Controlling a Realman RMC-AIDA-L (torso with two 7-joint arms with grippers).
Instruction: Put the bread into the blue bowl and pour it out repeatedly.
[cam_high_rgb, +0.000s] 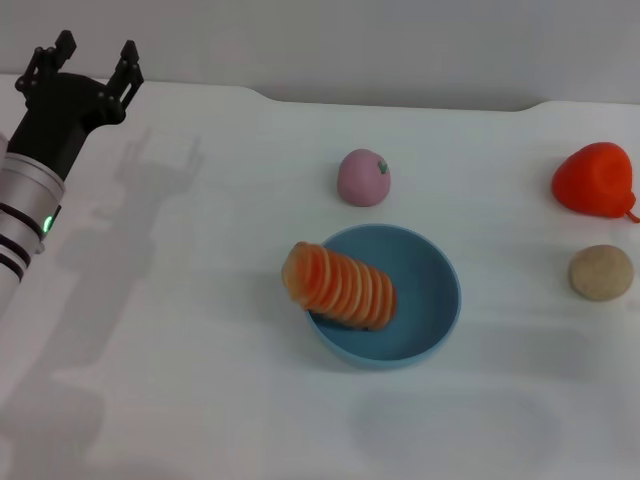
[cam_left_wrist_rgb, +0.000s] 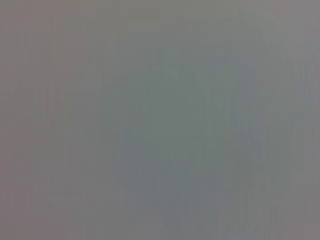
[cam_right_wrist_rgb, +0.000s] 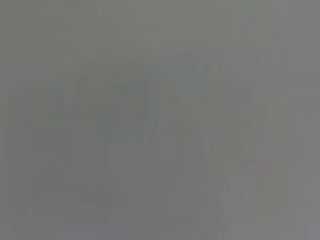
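Left arm parked at far left; right arm out of sight.

In the head view the left arm enters from the lower left edge, with a silver banded wrist section showing a green light and a black housing beyond it. The left gripper (cam_high_rgb: 88, 62) points away from the robot, jaws spread apart and holding nothing. Both wrist views show only flat grey.

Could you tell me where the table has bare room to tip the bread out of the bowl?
Widest bare stretch: between the left gripper, raised at the far left with jaws open, and the blue bowl holding the bread. The near edge in front of the bowl is also free. More crowded: the pink fruit behind, the red fruit and beige ball right.
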